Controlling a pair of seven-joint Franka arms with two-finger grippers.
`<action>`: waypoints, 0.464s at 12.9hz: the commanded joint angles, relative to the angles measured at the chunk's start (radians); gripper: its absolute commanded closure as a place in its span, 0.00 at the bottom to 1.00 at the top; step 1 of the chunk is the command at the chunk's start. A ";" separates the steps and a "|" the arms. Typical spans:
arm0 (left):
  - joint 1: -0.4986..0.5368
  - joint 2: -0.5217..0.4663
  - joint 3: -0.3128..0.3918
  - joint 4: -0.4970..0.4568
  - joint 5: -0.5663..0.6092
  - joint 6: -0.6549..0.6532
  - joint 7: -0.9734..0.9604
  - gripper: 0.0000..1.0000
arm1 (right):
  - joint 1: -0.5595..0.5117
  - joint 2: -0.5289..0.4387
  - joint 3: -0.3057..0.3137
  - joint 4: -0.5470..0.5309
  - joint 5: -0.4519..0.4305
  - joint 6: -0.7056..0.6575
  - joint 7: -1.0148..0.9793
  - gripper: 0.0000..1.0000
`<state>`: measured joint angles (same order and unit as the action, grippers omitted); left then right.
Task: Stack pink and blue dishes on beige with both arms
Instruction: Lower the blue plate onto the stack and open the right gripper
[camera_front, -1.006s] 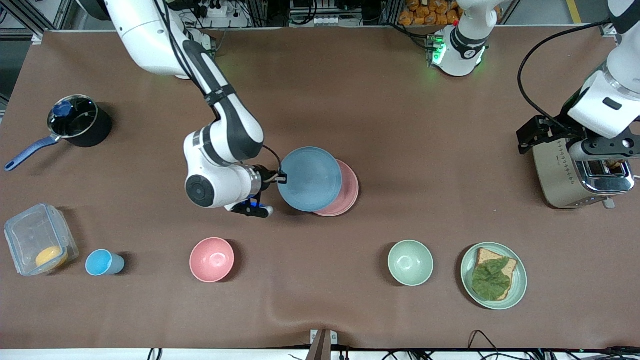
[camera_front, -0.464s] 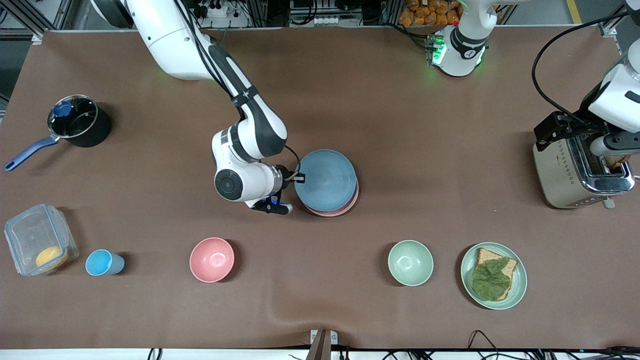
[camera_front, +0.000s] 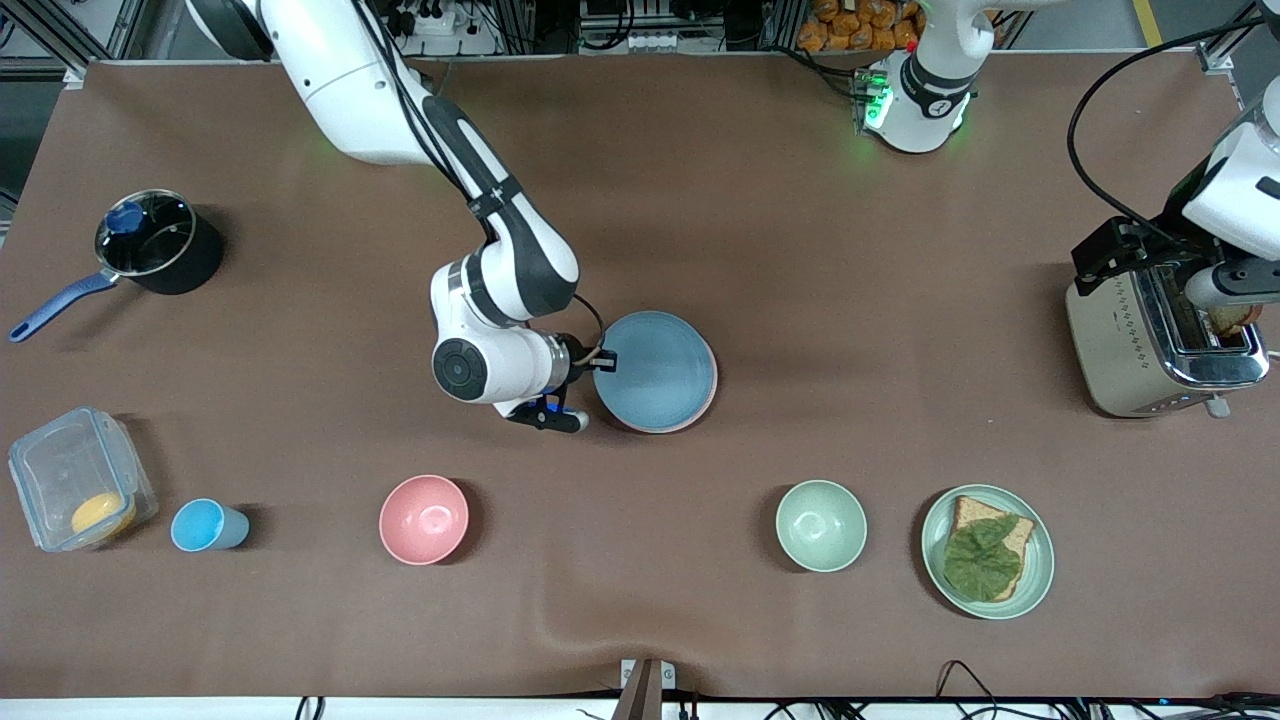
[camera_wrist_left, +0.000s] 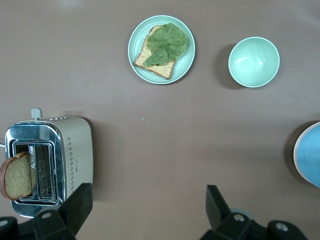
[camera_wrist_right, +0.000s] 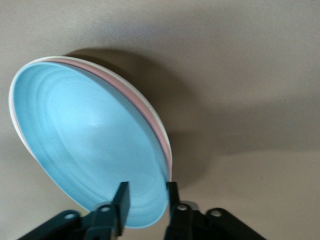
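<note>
The blue plate (camera_front: 655, 370) lies on top of the pink plate (camera_front: 713, 386), of which only a thin rim shows, in the middle of the table. In the right wrist view the blue plate (camera_wrist_right: 85, 145) covers the pink plate (camera_wrist_right: 150, 116) and a cream-beige rim (camera_wrist_right: 12, 112) under both. My right gripper (camera_front: 600, 362) (camera_wrist_right: 147, 195) is opening on the blue plate's rim at the edge toward the right arm's end. My left gripper (camera_wrist_left: 145, 210) is open and holds nothing; it hangs over the toaster (camera_front: 1150, 345), where the left arm waits.
A slice of bread (camera_wrist_left: 17, 175) stands in the toaster (camera_wrist_left: 50, 165). A green plate with a sandwich (camera_front: 987, 551), a green bowl (camera_front: 821, 525), a pink bowl (camera_front: 424, 519), a blue cup (camera_front: 205, 525) and a clear box (camera_front: 78, 478) line the near side. A pot (camera_front: 158, 240) stands at the right arm's end.
My right gripper has carried the blue plate toward the left arm's end and lowered it until it covers the pink plate. The left arm has shifted slightly over the toaster.
</note>
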<state>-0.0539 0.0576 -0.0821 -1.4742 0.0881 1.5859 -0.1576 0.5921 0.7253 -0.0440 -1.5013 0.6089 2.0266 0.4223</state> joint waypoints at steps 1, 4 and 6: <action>-0.004 -0.019 0.010 -0.012 -0.018 -0.010 0.015 0.00 | -0.005 -0.001 -0.016 0.053 0.017 -0.019 -0.005 0.00; -0.004 -0.016 0.008 -0.014 -0.018 -0.010 0.015 0.00 | -0.067 -0.024 -0.022 0.071 0.009 -0.103 -0.008 0.00; -0.004 -0.006 0.008 -0.018 -0.018 -0.010 0.013 0.00 | -0.130 -0.044 -0.026 0.088 -0.030 -0.175 -0.010 0.00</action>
<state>-0.0539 0.0580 -0.0816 -1.4810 0.0881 1.5855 -0.1576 0.5234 0.7091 -0.0773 -1.4233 0.6032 1.9151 0.4194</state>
